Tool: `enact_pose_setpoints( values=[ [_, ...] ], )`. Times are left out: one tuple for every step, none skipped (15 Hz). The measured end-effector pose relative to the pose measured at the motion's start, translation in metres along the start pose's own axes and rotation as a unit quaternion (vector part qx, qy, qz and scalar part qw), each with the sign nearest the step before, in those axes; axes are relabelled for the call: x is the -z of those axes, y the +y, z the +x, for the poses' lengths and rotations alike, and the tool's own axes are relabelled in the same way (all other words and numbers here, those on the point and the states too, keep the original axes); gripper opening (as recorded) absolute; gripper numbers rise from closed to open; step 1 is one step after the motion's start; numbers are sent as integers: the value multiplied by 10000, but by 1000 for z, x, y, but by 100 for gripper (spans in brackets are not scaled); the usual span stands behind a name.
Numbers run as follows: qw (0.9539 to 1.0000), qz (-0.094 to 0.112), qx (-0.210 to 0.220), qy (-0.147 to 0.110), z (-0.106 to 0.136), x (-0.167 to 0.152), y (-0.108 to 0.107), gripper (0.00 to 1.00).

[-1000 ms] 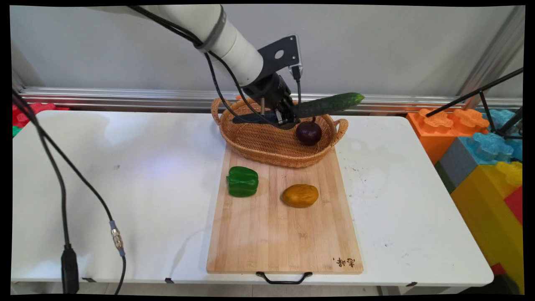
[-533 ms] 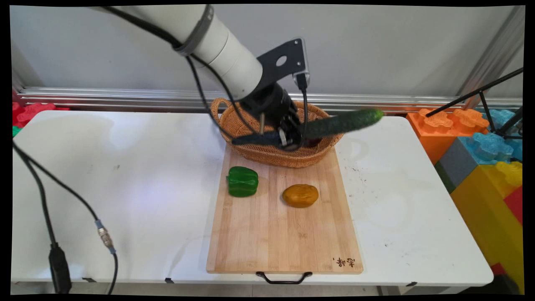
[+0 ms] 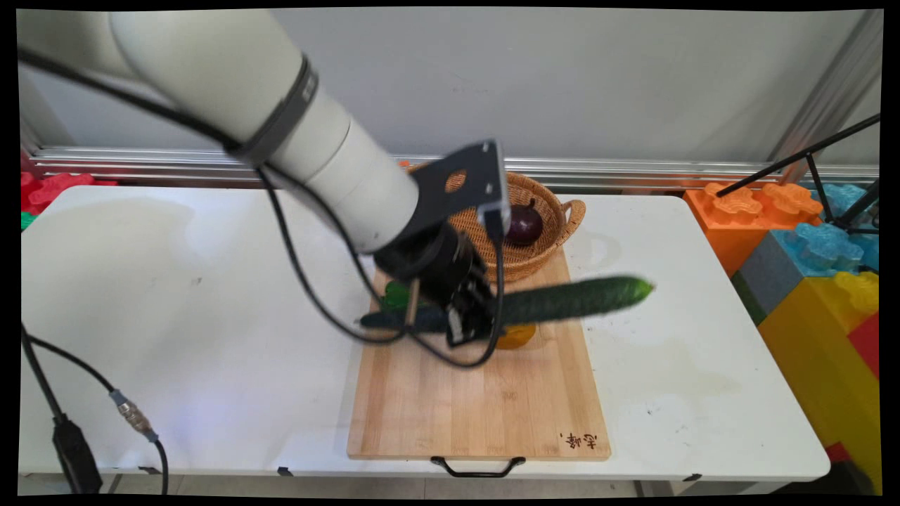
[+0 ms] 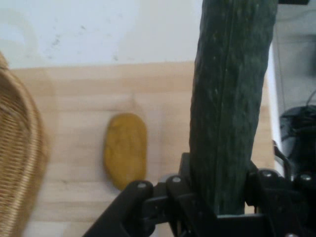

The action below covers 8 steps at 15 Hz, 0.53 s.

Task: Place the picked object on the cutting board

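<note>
My gripper (image 3: pixel 470 325) is shut on a long dark green cucumber (image 3: pixel 562 302), held level above the wooden cutting board (image 3: pixel 478 400). The cucumber sticks out to the right past the board's edge. In the hand view the cucumber (image 4: pixel 229 108) runs up the picture between the fingers. A yellow-brown potato (image 4: pixel 125 149) lies on the board just below the hand; in the main view the potato (image 3: pixel 519 336) is mostly hidden behind the gripper. A green bell pepper (image 3: pixel 395 296) peeks out behind the wrist.
A wicker basket (image 3: pixel 541 242) at the board's far end holds a dark purple onion (image 3: pixel 524 224). Big coloured toy blocks (image 3: pixel 808 246) stand past the table's right edge. Black cables (image 3: pixel 70 422) hang at the left front.
The arm has carried the cucumber out of the basket towards the near side, over the middle of the cutting board. The onion is uncovered again.
</note>
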Motion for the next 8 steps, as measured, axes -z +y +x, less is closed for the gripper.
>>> enact_pose_setpoints(
  values=[
    [10000,-42,25,-46,-4,-3,7,0],
    [9999,-83,33,-91,-8,-8,14,0],
    [9999,-108,23,-118,-11,-11,19,0],
    [9998,-126,-6,-147,-15,-17,24,0],
    [9998,-135,-29,-165,-18,-22,27,0],
    [9997,-123,-65,-185,-21,-29,30,0],
    [9997,-110,-92,-196,-23,-33,31,0],
    [9997,-82,-135,-203,-25,-39,31,0]
  ],
)
